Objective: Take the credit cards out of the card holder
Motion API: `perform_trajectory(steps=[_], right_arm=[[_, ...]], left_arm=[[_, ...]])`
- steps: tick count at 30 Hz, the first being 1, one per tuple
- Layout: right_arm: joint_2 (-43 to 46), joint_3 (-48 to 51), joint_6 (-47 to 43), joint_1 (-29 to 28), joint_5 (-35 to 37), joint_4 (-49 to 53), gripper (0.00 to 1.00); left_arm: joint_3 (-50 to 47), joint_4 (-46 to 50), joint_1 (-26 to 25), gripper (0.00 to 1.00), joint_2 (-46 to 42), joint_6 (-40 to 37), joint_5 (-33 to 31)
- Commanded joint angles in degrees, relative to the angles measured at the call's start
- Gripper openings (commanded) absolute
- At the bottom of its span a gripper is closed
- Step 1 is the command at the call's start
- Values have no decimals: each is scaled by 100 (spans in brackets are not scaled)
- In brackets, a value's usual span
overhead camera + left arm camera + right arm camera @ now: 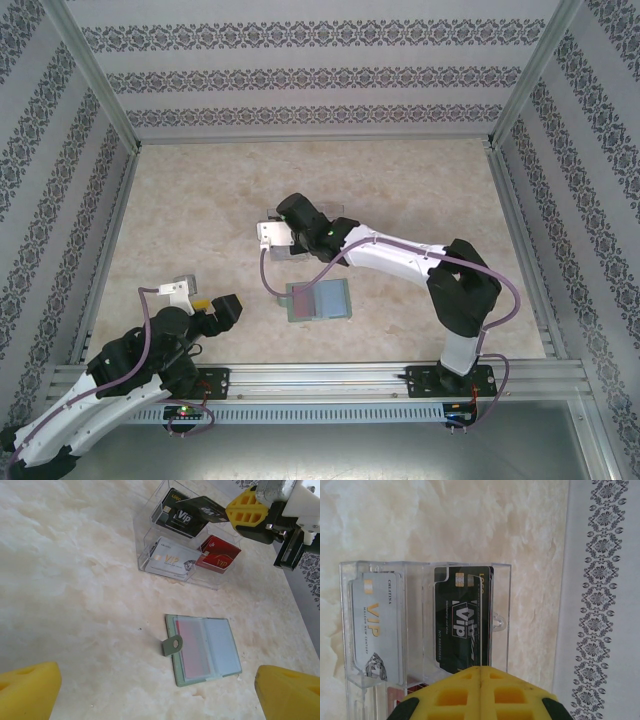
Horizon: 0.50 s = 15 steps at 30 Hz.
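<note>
**Black card over the tray; red card left in the holder**

Open and flat near the middle of the desk (75, 580): the holder (222, 645), clasp tab pointing toward the left arm. In the pocket nearer the clasp, a red card (192, 647) under the sleeve. In the other pocket, pale lining and nothing sure to make out.

Beyond the holder and apart from it, a clear tray (142, 555) with silver, red and black cards in separate compartments. Above its far compartment, the right end effector (237, 512), pads pressed together on a black card (202, 507) held tilted over a like card lying there. Short of the holder, the left end effector (157, 695), fingers spread wide, gripping nothing.

Step in hand, by the look of it: stowing a card in the tray. Next: let go over the compartment, lift clear, swing back to the holder. Probably calls for pinning the holder with the left while drawing the red card out by its free edge. With a thin card in a snug sleeve, some risk of dragging the holder along.
</note>
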State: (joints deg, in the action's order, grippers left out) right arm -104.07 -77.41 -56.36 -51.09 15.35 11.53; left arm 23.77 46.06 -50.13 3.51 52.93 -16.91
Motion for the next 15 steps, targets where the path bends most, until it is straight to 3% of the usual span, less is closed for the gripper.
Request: perform_trajectory(steps=[1, 15], right_arm=[[-145, -246, 19, 86, -168, 57, 0], [-617, -419, 183, 202, -23, -102, 0]], left_arm=[[60, 220, 47, 100, -52, -28, -137], [54, 222, 47, 100, -52, -36, -157]])
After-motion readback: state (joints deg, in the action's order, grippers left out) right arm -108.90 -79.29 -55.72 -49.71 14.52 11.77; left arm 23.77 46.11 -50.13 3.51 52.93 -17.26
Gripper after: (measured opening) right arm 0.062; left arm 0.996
